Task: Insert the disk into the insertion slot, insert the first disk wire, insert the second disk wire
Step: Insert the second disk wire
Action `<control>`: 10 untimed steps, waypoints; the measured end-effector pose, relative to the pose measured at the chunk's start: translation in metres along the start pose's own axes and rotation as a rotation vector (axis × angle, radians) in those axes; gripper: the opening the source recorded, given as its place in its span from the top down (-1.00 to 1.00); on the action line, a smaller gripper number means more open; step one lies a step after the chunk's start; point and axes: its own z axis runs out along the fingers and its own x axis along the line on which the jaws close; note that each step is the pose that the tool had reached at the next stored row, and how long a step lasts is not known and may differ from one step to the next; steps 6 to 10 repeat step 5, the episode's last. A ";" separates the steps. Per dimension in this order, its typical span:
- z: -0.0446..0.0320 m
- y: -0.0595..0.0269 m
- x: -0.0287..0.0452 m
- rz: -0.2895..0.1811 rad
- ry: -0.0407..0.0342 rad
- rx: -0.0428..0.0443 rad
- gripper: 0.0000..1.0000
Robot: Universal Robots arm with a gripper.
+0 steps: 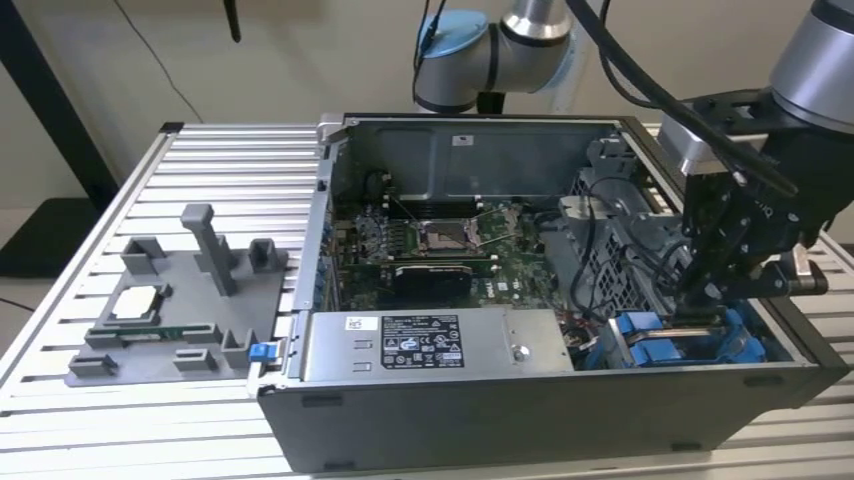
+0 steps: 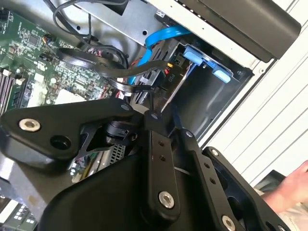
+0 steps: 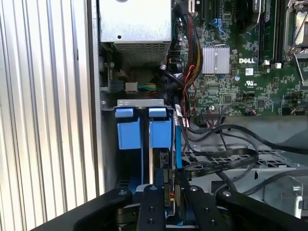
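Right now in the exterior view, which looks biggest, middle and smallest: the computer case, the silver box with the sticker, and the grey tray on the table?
1. The computer case looks biggest.
2. The grey tray and the silver box look about alike, so I won't rank them.

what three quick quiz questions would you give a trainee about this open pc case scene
1. True or false: the pincer is lowered inside the computer case, close to the blue carrier frame.
2. What lies on the slatted table, to the exterior view's left of the case? A) a grey fixture tray B) a keyboard C) a monitor
3. Fill in: the silver box with the black-and-white sticker lies to the exterior view's ___ of the blue carrier frame.

Key: 1 true; 2 A; 3 left.
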 end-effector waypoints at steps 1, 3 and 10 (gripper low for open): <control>0.0000 0.0000 0.0000 0.000 -0.0002 0.0000 -1.00; -0.0003 0.0000 0.0000 0.000 0.0001 0.0000 -1.00; -0.0003 0.0000 0.0000 0.000 0.0002 0.0000 -1.00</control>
